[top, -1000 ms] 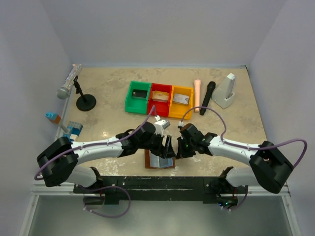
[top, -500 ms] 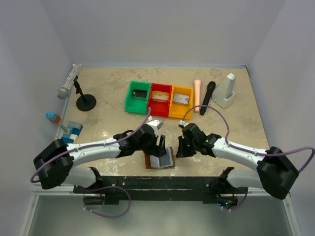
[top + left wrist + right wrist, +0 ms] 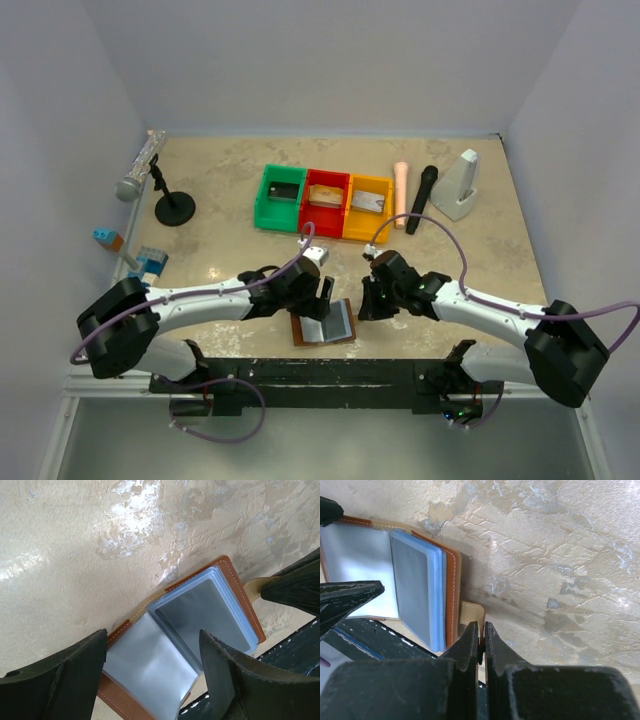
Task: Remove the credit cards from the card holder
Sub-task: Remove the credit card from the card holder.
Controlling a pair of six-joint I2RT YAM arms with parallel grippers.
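Observation:
The brown card holder (image 3: pixel 327 326) lies open near the table's front edge, its grey-blue sleeves up (image 3: pixel 200 612); no card shows in the sleeves in view. My left gripper (image 3: pixel 322 297) hovers open just over it, one finger on each side of the left page (image 3: pixel 152 647). My right gripper (image 3: pixel 365 303) is shut on the holder's tan strap tab (image 3: pixel 472 611) at its right edge (image 3: pixel 481 630). A dark credit card (image 3: pixel 286 190) lies in the green bin, a tan-gold one (image 3: pixel 322 197) in the red bin, a silvery one (image 3: pixel 370 203) in the yellow bin.
The green (image 3: pixel 266 200), red (image 3: pixel 311 210) and yellow (image 3: pixel 350 218) bins stand in a row mid-table. A microphone on a stand (image 3: pixel 150 170) and toy blocks (image 3: pixel 150 263) are at the left. A peach cylinder (image 3: pixel 401 192), black microphone (image 3: pixel 422 198) and white stand (image 3: pixel 460 186) are at the back right.
My left gripper has shifted a little left and toward me over the holder, and the holder's raised page now lies flatter. The right gripper has stayed shut on the tab.

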